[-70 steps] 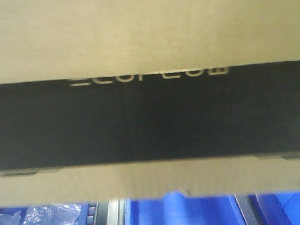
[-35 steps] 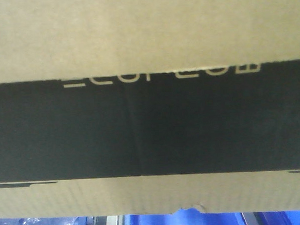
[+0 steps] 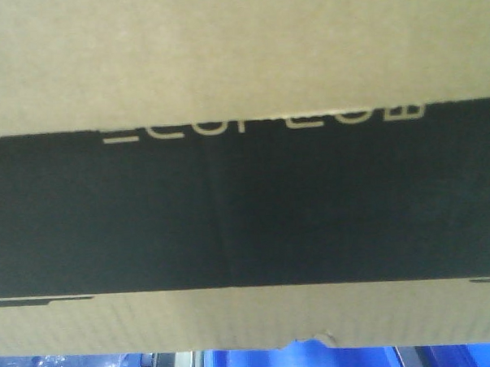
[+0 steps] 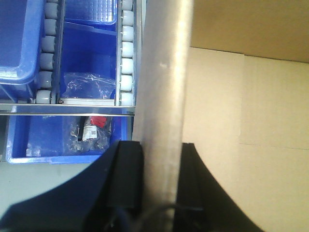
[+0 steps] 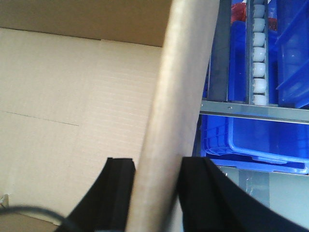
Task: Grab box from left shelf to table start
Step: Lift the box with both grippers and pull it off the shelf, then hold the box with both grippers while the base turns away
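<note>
Box (image 3: 239, 54) shows half-hidden pale "ECOFLOW" lettering (image 3: 263, 124) on black panel (image 3: 246, 208)

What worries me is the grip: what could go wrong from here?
The left gripper and right gripper each pinch only one thin wall of the box; it may bend, tear or slip. It fills the front view, hiding the path. The shelf rail sits close and might catch it.
</note>
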